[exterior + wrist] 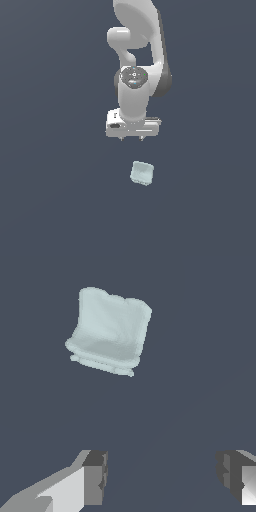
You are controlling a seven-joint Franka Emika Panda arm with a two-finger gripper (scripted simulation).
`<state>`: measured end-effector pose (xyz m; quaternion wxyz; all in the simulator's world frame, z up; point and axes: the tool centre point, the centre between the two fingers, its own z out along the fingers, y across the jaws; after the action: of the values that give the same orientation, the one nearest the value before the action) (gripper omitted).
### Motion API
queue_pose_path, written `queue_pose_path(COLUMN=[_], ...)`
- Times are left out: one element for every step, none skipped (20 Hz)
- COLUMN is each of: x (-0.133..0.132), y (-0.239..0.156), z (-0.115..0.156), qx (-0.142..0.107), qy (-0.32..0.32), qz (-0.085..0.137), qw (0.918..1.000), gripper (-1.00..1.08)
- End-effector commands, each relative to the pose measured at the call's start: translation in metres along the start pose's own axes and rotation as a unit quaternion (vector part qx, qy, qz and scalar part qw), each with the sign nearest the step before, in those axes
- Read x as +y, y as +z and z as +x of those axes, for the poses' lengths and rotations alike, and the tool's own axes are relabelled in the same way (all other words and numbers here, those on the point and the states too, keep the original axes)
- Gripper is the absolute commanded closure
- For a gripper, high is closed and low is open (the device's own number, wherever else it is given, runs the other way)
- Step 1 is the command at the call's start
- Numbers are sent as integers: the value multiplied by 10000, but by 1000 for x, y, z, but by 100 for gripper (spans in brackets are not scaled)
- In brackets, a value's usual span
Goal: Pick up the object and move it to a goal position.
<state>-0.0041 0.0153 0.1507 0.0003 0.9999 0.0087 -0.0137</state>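
A white Panda arm (134,60) hangs above a dark slate floor (50,200), its gripper (132,138) pointing down with fingers (95,476) spread wide and nothing between them. The pale mint block (141,173) lies on the floor apart from the gripper, below it in the exterior view and slightly toward that view's right. In the wrist view the block (110,331) sits skewed, outside the fingers' span.

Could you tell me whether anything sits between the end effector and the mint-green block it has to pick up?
Nothing visible does. The end effector is open and empty, apart from the mint-green block, with only bare dark surface between them in both views. No goal marker shows.
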Motion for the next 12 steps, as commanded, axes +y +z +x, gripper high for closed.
queue_pose_path(x=[-1, -2, -2, -3, -4, -5, -5, -6, -8, -9, -10, -11], y=[3, 5, 7, 9, 11, 13, 15, 18, 20, 23, 25, 28], z=[1, 2, 3, 3, 4, 5, 6, 8, 9, 10, 12, 13], qx=[-7, -10, -12, -14, -15, -15, -15, -13, -11, -6, 0, 7], qy=[-78, -117, -160, -206, -257, -312, -371, -435, -503, -575, -652, -730], qz=[-113, -171, -234, -303, -378, -458, -543, -635, -731, -834, -941, -1049], qw=[9999, 9998, 9996, 9993, 9990, 9985, 9978, 9970, 9961, 9949, 9934, 9918], gripper=[-60, -60, -60, -60, -60, -60, -60, -60, -60, -60, -60, -60])
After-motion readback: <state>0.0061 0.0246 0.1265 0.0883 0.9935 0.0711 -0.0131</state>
